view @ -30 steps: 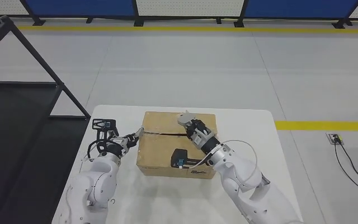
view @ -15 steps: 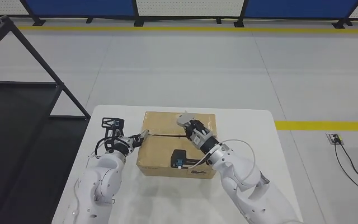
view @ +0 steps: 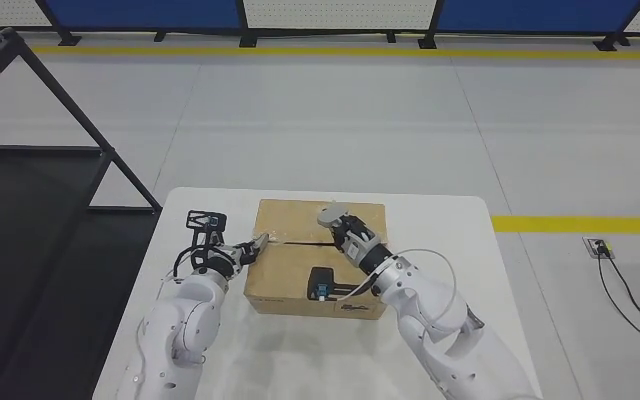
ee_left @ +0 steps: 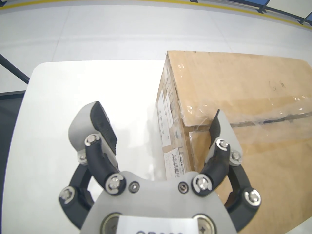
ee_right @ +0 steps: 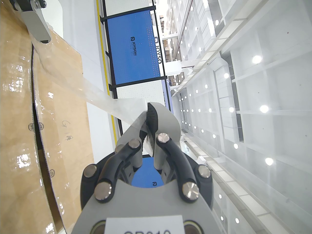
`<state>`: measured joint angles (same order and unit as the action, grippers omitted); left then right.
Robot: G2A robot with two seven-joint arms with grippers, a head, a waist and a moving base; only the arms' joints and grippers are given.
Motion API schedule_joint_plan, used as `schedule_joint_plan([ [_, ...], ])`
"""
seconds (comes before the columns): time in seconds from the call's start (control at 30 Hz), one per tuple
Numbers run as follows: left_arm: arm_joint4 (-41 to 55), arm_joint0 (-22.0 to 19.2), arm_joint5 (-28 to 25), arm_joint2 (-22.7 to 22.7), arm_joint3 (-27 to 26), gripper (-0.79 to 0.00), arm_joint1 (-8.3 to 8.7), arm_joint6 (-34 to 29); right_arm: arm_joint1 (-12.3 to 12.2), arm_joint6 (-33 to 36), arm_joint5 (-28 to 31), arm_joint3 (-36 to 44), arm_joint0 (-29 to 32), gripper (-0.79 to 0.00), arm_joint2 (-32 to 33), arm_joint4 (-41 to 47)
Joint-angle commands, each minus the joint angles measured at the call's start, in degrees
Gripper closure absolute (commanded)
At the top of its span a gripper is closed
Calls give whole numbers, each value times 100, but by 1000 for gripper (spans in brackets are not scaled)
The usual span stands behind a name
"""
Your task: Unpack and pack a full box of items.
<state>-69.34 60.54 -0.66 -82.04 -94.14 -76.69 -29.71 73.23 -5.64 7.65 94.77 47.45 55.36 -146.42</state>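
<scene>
Edging rightward over the last second, the left gripper (view: 258, 242) now reaches slightly further over the box (view: 300, 285) at its left end, where earlier it was already at that edge. Its fingers are spread wide: one (ee_left: 103, 125) is over the bare table (view: 200, 205) just beside the box, the other (ee_left: 220, 129) over the box top at the end of the seam (view: 300, 242). The box lies mid-table, closed, between the two arms. A clear tape (ee_right: 97, 93) strip is lifted off the seam and runs taut to the right gripper (ee_right: 148, 120), which is pinched together on its free end above the box's far middle, barely shifted
</scene>
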Motion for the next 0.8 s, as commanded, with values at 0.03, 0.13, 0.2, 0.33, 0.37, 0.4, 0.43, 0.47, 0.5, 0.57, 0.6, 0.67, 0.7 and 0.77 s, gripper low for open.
schedule_joint_plan([
  [0.03, -12, -1, 17, 17, 20, -785, 4, -4, 12, 14, 17, 6, 10, -37, 5, -25],
  [0.13, -34, 0, 49, 31, 33, -785, 8, -2, 24, 54, 61, 3, 17, -296, 11, -56],
  [0.2, -34, 2, 66, 35, 39, -785, 10, -4, 32, 62, 95, 7, 21, -366, 16, -56],
  [0.33, -35, 2, 94, 41, 51, -785, 15, -4, 44, 83, 180, 9, 38, -566, 34, -85],
  [0.37, -39, 1, 97, 44, 55, -785, 16, -1, 46, 82, 193, 13, 45, -554, 40, -87],
  [0.4, -37, 0, 103, 45, 60, -785, 18, -1, 48, 76, 208, 18, 53, -563, 44, -92],
  [0.43, -34, -2, 114, 47, 60, -785, 18, -6, 49, 77, 222, 21, 62, -563, 52, -103],
  [0.47, -33, -3, 119, 50, 59, -785, 20, -9, 51, 77, 231, 29, 72, -557, 58, -111],
  [0.5, -32, -5, 121, 52, 57, -785, 21, -6, 52, 80, 239, 35, 84, -557, 68, -124],
  [0.57, -26, -7, 136, 53, 61, -785, 23, 5, 51, 123, 260, 57, 113, -560, 103, -163],
  [0.6, -25, -9, 139, 55, 61, -785, 24, 6, 50, 140, 269, 75, 129, -570, 121, -183],
  [0.67, -22, -12, 142, 57, 62, -785, 26, 6, 46, 170, 302, 116, 163, -582, 161, -221],
  [0.7, -21, -13, 143, 59, 62, -785, 28, 5, 44, 188, 313, 138, 181, -588, 183, -244],
  [0.77, -18, -16, 145, 61, 62, -785, 30, 4, 38, 233, 353, 183, 217, -625, 226, -313],
])
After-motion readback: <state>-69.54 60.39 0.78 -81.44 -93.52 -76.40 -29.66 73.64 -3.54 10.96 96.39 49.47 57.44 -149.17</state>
